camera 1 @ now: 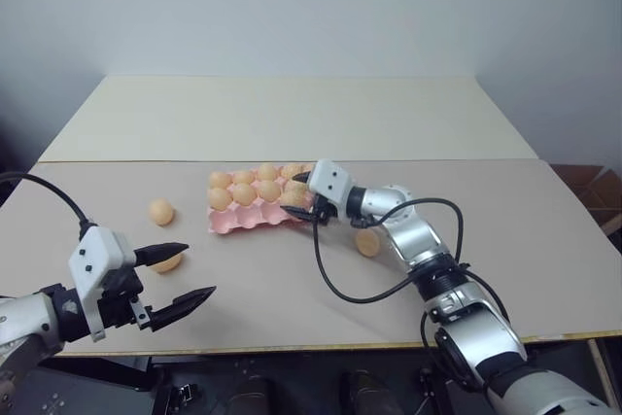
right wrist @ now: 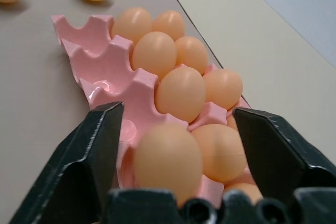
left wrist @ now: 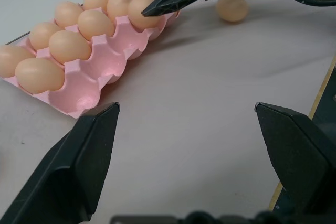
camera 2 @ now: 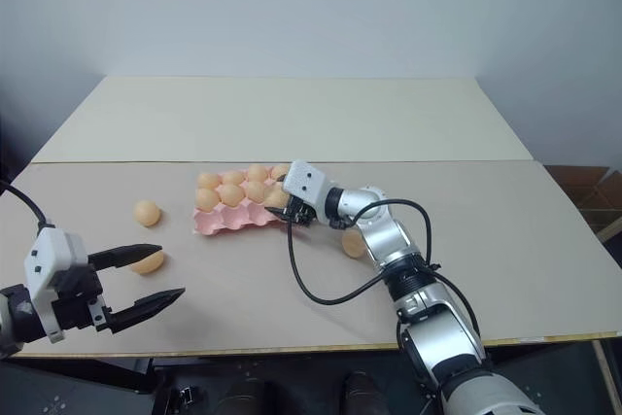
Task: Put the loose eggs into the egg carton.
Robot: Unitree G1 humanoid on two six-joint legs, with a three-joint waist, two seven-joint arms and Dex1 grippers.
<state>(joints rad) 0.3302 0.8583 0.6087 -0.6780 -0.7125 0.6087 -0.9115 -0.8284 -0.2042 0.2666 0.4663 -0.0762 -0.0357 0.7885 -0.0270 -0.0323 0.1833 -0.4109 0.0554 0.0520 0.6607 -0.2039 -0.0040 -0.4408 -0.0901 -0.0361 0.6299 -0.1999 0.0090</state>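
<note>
The pink egg carton [camera 1: 255, 209] lies mid-table with several eggs in its back and middle rows; most front cups are bare. My right gripper [camera 1: 294, 193] stands open at the carton's right end. In the right wrist view an egg [right wrist: 168, 160] sits in a front cup between the spread fingers [right wrist: 89, 156], with a gap on each side. Loose eggs lie on the table: one [camera 1: 161, 211] left of the carton, one [camera 1: 167, 262] partly behind my left gripper, one [camera 1: 367, 242] beside my right forearm. My left gripper [camera 1: 199, 270] hovers open near the front left, holding nothing.
A seam [camera 1: 146, 162] runs across the table behind the carton, with a second tabletop beyond it. A black cable [camera 1: 335, 284] loops from my right wrist over the table. The front edge [camera 1: 321, 345] is close below both arms.
</note>
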